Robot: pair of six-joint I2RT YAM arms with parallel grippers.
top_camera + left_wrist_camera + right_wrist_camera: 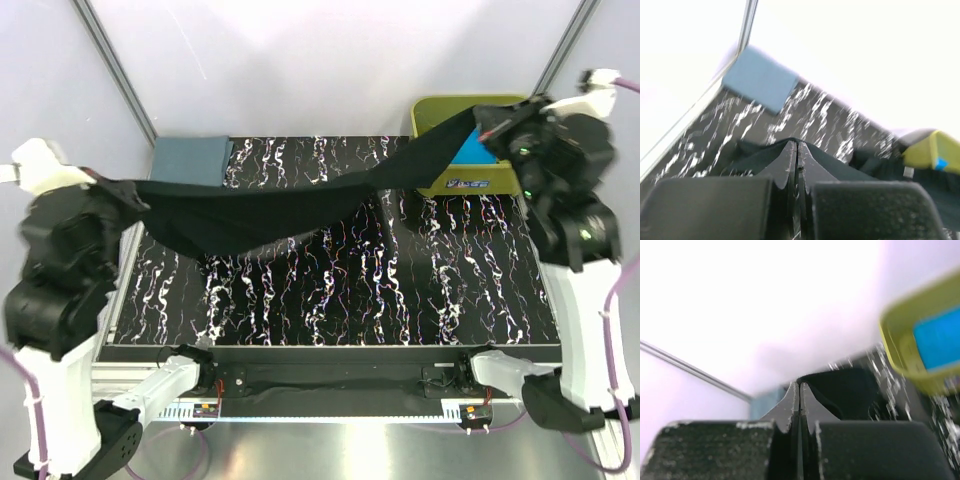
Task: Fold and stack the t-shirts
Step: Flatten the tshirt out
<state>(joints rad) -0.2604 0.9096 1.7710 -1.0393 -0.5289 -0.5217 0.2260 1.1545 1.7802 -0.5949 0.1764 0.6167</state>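
We list: black t-shirt [260,215], strung sagging over the far half of the table [350,290], left hand [796,150] closed tight on its left end, right hand [799,387] closed tight on the other; grey-blue t-shirt [190,160], far left corner; turquoise t-shirt [475,150] inside the tub [440,108], far right corner.

The right gripper [799,387] fills the bottom of the frame, its two black fingers [782,412] pressed flat together with no gap. Just ahead of the tips, spreading to their right, shows a blurred black cloth t-shirt [840,390]. Farther ahead on the right sits an olive-green plastic tub [895,340] with a bright turquoise-blue cloth t-shirt [940,337] inside. A slate grey-blue cloth patch [765,402] shows just left of the tips.
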